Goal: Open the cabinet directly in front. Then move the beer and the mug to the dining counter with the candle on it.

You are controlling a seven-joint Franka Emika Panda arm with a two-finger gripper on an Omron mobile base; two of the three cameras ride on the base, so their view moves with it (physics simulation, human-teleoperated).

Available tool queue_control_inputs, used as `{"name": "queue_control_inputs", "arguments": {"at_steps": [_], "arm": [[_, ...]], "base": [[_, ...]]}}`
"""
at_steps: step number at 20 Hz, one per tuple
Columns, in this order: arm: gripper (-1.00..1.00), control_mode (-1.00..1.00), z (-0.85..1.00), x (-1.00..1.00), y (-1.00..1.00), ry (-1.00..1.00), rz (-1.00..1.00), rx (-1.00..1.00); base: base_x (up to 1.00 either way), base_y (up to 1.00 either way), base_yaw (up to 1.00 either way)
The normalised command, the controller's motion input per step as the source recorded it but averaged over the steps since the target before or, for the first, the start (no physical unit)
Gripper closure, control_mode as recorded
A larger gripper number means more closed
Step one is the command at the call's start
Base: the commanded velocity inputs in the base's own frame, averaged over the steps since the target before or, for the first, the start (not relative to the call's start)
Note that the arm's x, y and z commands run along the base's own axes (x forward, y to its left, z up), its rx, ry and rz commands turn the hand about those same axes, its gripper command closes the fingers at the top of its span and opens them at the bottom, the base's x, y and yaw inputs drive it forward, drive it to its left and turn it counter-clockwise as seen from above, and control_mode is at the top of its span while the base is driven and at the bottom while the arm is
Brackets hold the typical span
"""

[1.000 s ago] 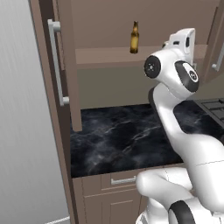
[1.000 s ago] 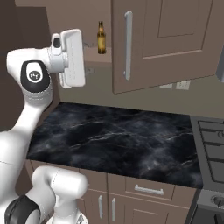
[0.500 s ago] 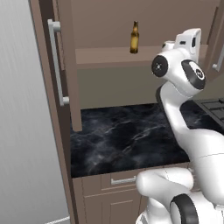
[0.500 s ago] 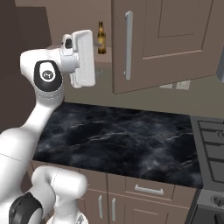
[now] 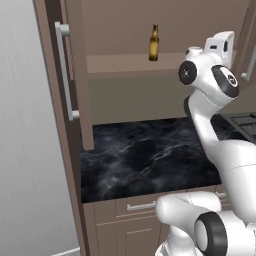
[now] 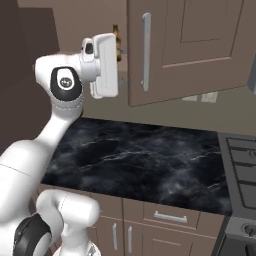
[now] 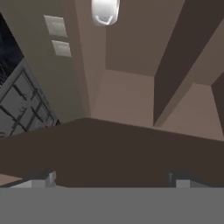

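Observation:
The brown wall cabinet [image 5: 130, 25] stands open, its left door [image 5: 75, 75] and right door [image 6: 190, 45] swung out. On its shelf an amber beer [image 5: 154, 43] stands upright; it peeks from behind my white hand [image 6: 105, 65] as the beer [image 6: 116, 37]. That hand [image 5: 222, 46] is raised at shelf height to the right of the bottle. My gripper [image 7: 110, 178] is open with nothing between its fingertips [image 7: 41, 177]. Far ahead of it sits the white mug [image 7: 105, 11], inside the cabinet. The dining counter and the candle are out of view.
A black marble worktop [image 5: 150, 155] lies under the cabinet, over brown drawers [image 6: 170, 216]. A stove [image 6: 242, 160] adjoins it on the right. A tall grey panel [image 5: 25, 150] closes the left side. The doors' long silver handles [image 6: 146, 52] stick out.
My hand and elbow have swung to the right at shelf height, away from the beer. The jaws have stayed open. The bottle and doors have not moved.

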Motion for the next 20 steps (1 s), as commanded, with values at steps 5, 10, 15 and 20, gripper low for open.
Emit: {"name": "queue_control_inputs", "arguments": {"at_steps": [5, 10, 15, 20], "arm": [[-1.00, -1.00, 0.00, 0.11, -0.18, 0.00, -0.04, 0.00], [-1.00, -1.00, 0.00, -0.22, -0.52, 0.00, -0.12, 0.00], [-1.00, -1.00, 0.00, -0.58, -0.95, -0.01, -0.22, 0.00], [-1.00, -1.00, 0.00, -0.67, -1.00, -0.02, -0.27, 0.00]], "base": [[0.00, 0.00, 0.00], [0.00, 0.00, 0.00], [0.00, 0.00, 0.00], [0.00, 0.00, 0.00]]}}
